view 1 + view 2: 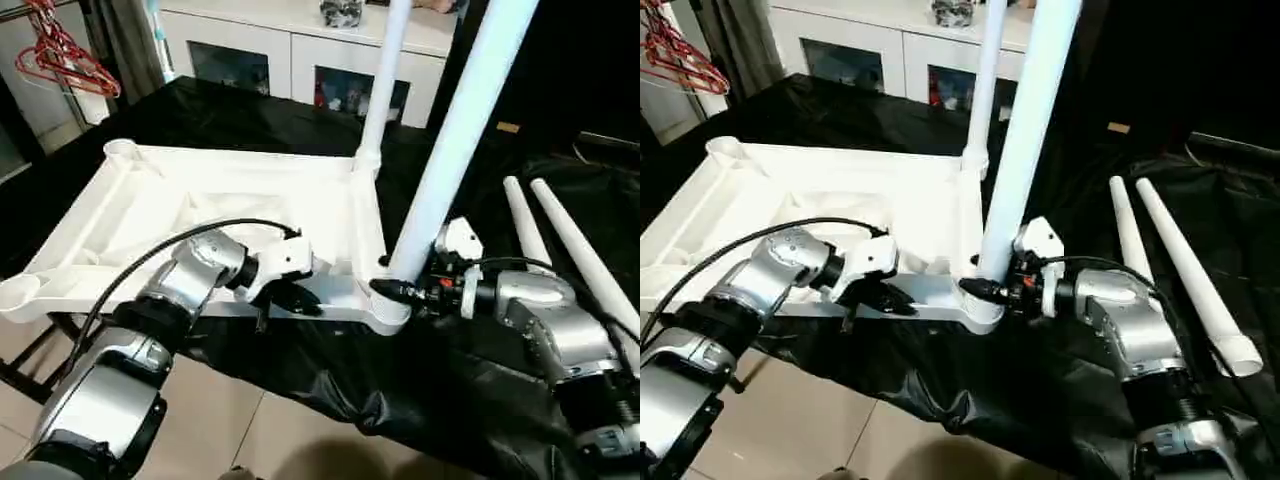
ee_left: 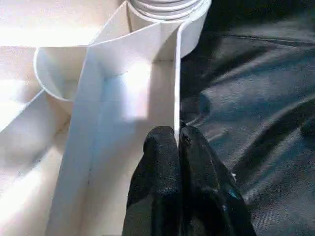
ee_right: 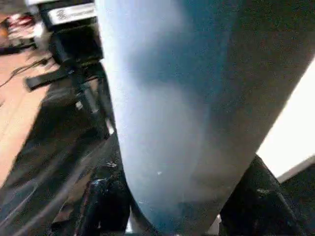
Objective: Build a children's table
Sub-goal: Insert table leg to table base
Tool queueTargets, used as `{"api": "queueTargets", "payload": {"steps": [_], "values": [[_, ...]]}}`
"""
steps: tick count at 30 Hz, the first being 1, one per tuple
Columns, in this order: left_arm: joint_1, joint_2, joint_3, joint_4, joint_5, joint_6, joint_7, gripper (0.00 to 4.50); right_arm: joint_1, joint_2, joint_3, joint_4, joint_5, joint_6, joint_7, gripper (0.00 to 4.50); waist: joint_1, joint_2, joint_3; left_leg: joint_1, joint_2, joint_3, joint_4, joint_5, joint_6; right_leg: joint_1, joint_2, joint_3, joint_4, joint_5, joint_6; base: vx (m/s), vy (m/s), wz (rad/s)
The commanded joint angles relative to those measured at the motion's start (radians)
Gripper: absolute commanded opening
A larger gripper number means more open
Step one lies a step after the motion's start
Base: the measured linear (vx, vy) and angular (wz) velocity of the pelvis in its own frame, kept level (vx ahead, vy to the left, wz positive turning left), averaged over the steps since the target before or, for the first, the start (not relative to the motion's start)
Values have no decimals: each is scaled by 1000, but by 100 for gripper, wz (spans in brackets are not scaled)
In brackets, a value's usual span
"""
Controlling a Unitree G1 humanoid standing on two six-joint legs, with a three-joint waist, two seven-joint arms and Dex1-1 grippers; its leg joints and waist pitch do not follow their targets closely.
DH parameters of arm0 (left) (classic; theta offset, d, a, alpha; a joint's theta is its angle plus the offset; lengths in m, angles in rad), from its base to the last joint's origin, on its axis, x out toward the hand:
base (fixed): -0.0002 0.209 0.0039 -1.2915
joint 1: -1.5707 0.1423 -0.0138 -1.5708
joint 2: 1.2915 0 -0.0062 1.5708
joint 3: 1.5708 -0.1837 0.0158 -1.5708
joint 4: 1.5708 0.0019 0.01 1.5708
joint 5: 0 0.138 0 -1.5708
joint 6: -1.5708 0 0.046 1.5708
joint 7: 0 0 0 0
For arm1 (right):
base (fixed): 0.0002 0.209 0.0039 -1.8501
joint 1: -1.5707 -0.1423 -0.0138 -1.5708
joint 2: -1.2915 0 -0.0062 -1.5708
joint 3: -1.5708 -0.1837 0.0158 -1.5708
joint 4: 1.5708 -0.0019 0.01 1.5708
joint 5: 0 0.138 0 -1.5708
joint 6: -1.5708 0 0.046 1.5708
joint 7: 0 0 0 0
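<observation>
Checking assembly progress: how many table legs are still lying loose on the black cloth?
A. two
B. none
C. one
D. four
A: two loose legs lie side by side on the black cloth to the right of the table top, while two others stand upright at its corners.

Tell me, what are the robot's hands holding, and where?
Right end effector grips a table leg near its bottom end; left end effector pinches the tabletop's edge rib.

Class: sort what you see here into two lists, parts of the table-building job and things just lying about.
Job: tabletop; fitted leg; leg held by right gripper; two spare legs; left gripper pinching the tabletop's rim.

Lying about: cabinet; red hangers; black cloth.
</observation>
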Motion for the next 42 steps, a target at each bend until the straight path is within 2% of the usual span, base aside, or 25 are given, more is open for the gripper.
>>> {"api": "queueTargets", "payload": {"steps": [1, 2, 3, 4, 5, 6, 7, 10, 12, 13, 15, 18, 20, 21, 23, 24, 26, 27, 29, 32, 33, 36, 37, 39, 42], "values": [[-45, -9, 56, -19, -13, 24, 78, 0, 28, 23, 6, 100, -55, 33, -101, 188, 1, 0, -47, 18, 49, -18, -82, -302, -7, 29, -97, 50, -92, -347, -195, 0, 0, 0], [-48, -31, 73, -38, -9, 70, 145, 0, 12, 56, -14, 133, -83, 22, -205, 188, -1, 0, -46, 18, 49, -18, -83, -306, -13, 27, -96, 49, -92, -356, -193, 0, 0, 0], [-49, -37, 76, -45, -8, 82, 162, 0, 9, 64, -19, 141, -90, 19, -230, 188, -6, 0, -46, 16, 48, -22, -85, -315, -27, 27, -97, 48, -92, -374, -189, 0, 0, 0], [-49, -37, 76, -45, -8, 82, 162, 0, 9, 64, -19, 141, -90, 19, -230, 188, -6, 0, -46, 16, 48, -22, -85, -315, -27, 27, -97, 48, -92, -374, -189, 0, 0, 0], [-44, -55, 84, -73, -1, 115, 214, 0, -6, 96, -37, 162, -95, 34, -307, 188, -7, 1, -46, 14, 47, -23, -86, -319, -28, 29, -96, 47, -97, -387, -173, 0, 0, 0], [-43, -58, 84, -79, 0, 120, 220, 0, -8, 101, -41, 165, -95, 37, -319, 188, -7, 1, -47, 18, 47, -23, -85, -327, -29, 25, -95, 48, -97, -378, -177, 0, 0, 0], [-33, -73, 85, -113, 8, 151, 253, 0, -21, 129, -59, 185, -94, 52, -387, 188, -7, 6, -47, 18, 48, -22, -85, -323, -31, 25, -95, 50, -94, -355, -183, 0, 0, 0], [-13, -116, 83, -181, 34, 233, 342, 0, -64, 188, -91, 262, -104, 58, -537, 188, -11, 4, -49, 15, 48, -21, -86, -304, -35, 27, -95, 50, -88, -311, -198, 0, 0, 0], [-3, -138, 79, -210, 45, 273, 386, 0, -82, 215, -103, 295, -105, 59, -591, 188, -10, 4, -51, 17, 45, -16, -81, -280, -27, 27, -91, 50, -89, -277, -199, 0, 0, 0], [0, -146, 77, -217, 48, 287, 401, 0, -89, 225, -108, 306, -104, 59, -608, 188, -12, 5, -51, 12, 45, -17, -82, -260, -23, 30, -90, 50, -85, -247, -202, 0, 0, 0], [14, -179, 65, -242, 53, 326, 438, 0, -107, 262, -124, 328, -94, 68, -642, 188, -12, 3, -53, 11, 45, -15, -80, -238, -17, 32, -88, 50, -80, -198, -211, 0, 0, 0], [23, -188, 55, -255, 52, 337, 443, 0, -113, 278, -121, 330, -97, 71, -648, 188, -10, 6, -55, 11, 43, -13, -78, -219, -8, 36, -86, 49, -78, -142, -217, 0, 0, 0], [29, -189, 49, -268, 54, 346, 445, 0, -118, 288, -119, 333, -103, 71, -655, 188, -11, 6, -52, 11, 43, -14, -81, -231, -10, 35, -86, 48, -80, -157, -213, 0, 0, 0], [33, -189, 46, -278, 56, 352, 448, 0, -122, 292, -118, 337, -104, 68, -659, 188, -12, 11, -51, 12, 43, -15, -82, -252, -15, 34, -87, 48, -83, -189, -208, 0, 0, 0], [39, -185, 40, -294, 55, 363, 448, 0, -132, 294, -110, 348, -119, 63, -680, 188, -15, 8, -50, 13, 43, -16, -84, -278, -23, 33, -87, 48, -87, -235, -197, 0, 0, 0], [42, -182, 37, -300, 54, 367, 449, 0, -137, 293, -105, 356, -126, 55, -682, 188, -17, 12, -48, 13, 44, -18, -86, -291, -29, 32, -88, 48, -89, -256, -192, 0, 0, 0], [45, -179, 33, -309, 57, 373, 448, 0, -142, 293, -102, 365, -131, 38, -671, 188, -21, 11, -48, 15, 43, -18, -86, -309, -32, 29, -86, 49, -93, -272, -186, 0, 0, 0], [45, -178, 33, -310, 57, 374, 446, 0, -143, 294, -110, 365, -127, 26, -674, 223, -22, 10, -48, 15, 43, -18, -86, -311, -32, 29, -86, 49, -92, -273, -186, 0, 0, 0], [44, -172, 29, -312, 54, 369, 438, 0, -144, 294, -136, 351, -103, -6, -648, 258, -26, 14, -50, 13, 43, -19, -86, -307, -31, 30, -86, 49, -91, -254, -188, 0, 0, 0], [42, -169, 28, -310, 53, 364, 437, 0, -145, 292, -148, 335, -88, -7, -630, 267, -25, 10, -57, 7, 42, -16, -80, -242, -16, 39, -85, 49, -79, -147, -213, 0, 0, 0], [40, -168, 29, -308, 51, 354, 436, 0, -144, 289, -155, 319, -81, -12, -614, 292, -25, 8, -55, 5, 42, -14, -79, -214, -2, 39, -84, 48, -76, -107, -224, 0, 0, 0], [42, -156, 28, -324, 32, 325, 405, 0, -134, 263, -163, 253, -67, -32, -577, 304, -19, 13, -58, 4, 41, -12, -73, -169, 18, 44, -86, 48, -71, -59, -237, 0, 0, 0], [42, -154, 27, -325, 31, 324, 402, 0, -134, 261, -164, 249, -66, -32, -574, 309, -19, 12, -59, 3, 41, -11, -72, -157, 23, 44, -85, 48, -69, -42, -237, 0, 0, 0], [44, -146, 24, -330, 28, 320, 387, 0, -128, 246, -171, 219, -48, -19, -544, 309, -15, 12, -65, -2, 39, -10, -65, -95, 47, 47, -83, 47, -56, 57, -253, 0, 0, 0], [46, -131, 21, -335, 21, 303, 356, 0, -108, 211, -162, 167, -28, 5, -467, 309, -8, 13, -66, -5, 38, -9, -59, -61, 81, 47, -79, 44, -49, 125, -267, 0, 0, 0]]}}
